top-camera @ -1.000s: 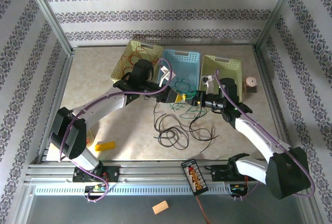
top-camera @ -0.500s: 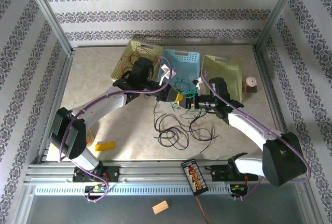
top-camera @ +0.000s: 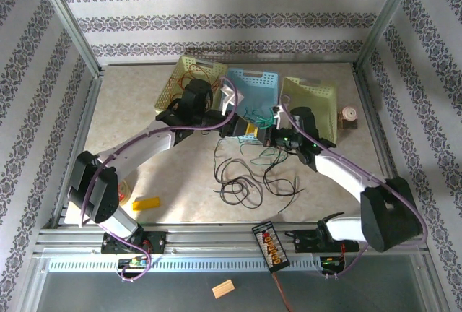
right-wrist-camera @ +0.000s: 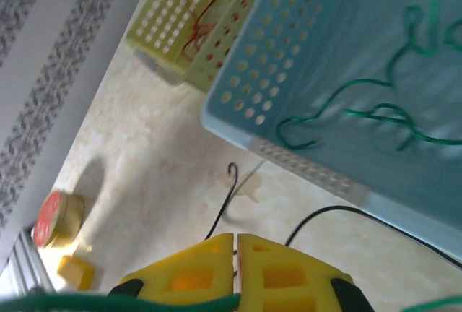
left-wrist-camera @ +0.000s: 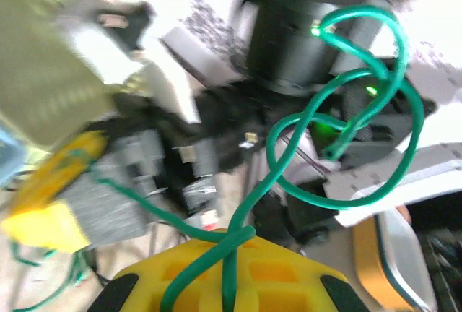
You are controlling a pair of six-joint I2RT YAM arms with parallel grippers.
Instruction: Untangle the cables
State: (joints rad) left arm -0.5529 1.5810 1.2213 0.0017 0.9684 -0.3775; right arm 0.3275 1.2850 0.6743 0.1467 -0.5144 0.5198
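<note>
Gripping a thin green cable point(left-wrist-camera: 364, 13), the left end effector point(left-wrist-camera: 227, 243) has its yellow fingers closed on the strand. The right end effector point(right-wrist-camera: 236, 243) is also closed, pads together. A green strand crosses near the base of its fingers, but whether it is pinched there cannot be told.

From the left pads the green cable leads straight out along the finger axis, then coils into several overlapping loops. Seen from above, it spans the short gap between the two end effectors, its loops bunched over the front part of the pale blue perforated plastic basket point(top-camera: 253, 77).

Loose black cables point(top-camera: 242, 182) sprawl in open loops on the beige bench point(top-camera: 130, 117), nearer the arm bases.

Risks, as judged:
- Pulling the ends apart could cinch the loops into a knot.
- Trailing green strands could drag the black cables along.
- The end effectors are close together and could collide.
</note>
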